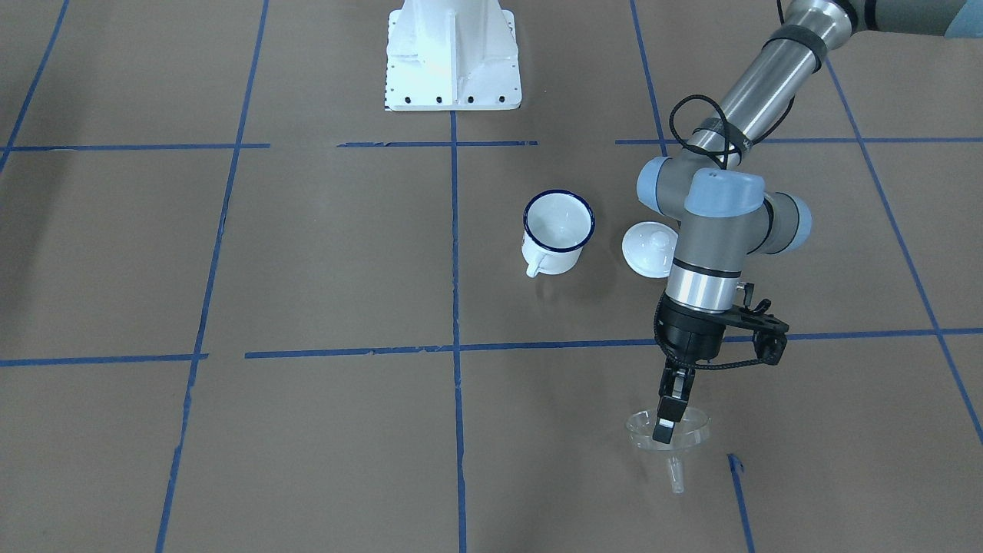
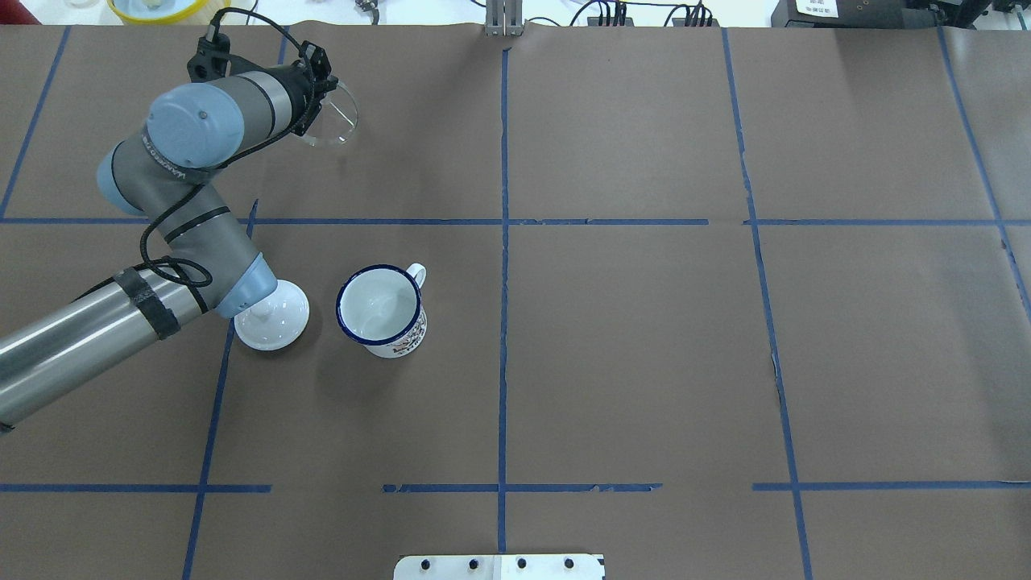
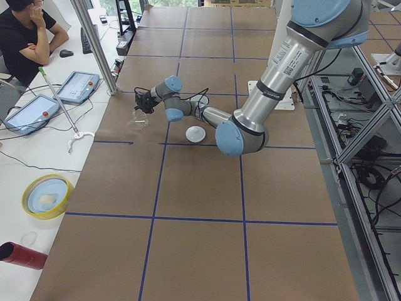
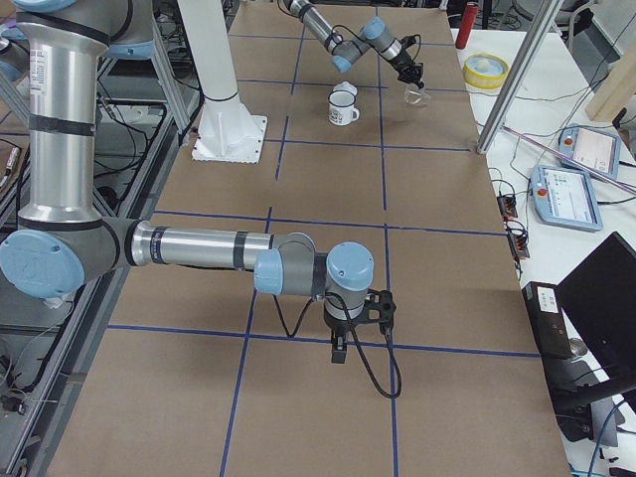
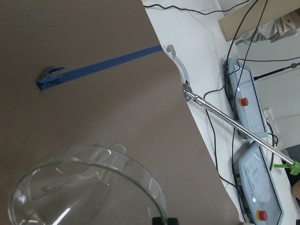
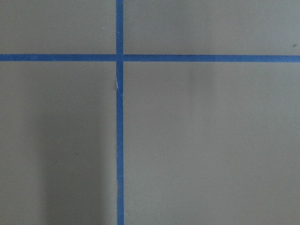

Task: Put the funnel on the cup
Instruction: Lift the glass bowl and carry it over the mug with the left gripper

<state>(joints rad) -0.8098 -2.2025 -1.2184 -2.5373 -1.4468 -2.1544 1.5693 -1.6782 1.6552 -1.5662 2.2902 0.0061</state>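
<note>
The clear plastic funnel [image 1: 687,432] is near the table's front edge, on my left, spout [image 1: 676,476] pointing toward the operators' edge; it also shows in the overhead view [image 2: 332,119] and fills the bottom of the left wrist view [image 5: 84,187]. My left gripper [image 1: 665,430] is shut on its rim, one finger inside. I cannot tell whether the funnel touches the paper. The white enamel cup [image 1: 559,230] with a blue rim stands upright and empty [image 2: 380,310], well apart from the funnel. My right gripper [image 4: 340,350] shows only in the right side view; I cannot tell its state.
A white knobbed lid [image 1: 649,247] lies beside the cup, under my left arm's elbow [image 2: 278,322]. The white robot base [image 1: 453,54] is at the back. The table's front edge [image 5: 187,108] is close to the funnel, with pendants beyond. Blue tape lines [image 6: 119,112] cross the brown paper.
</note>
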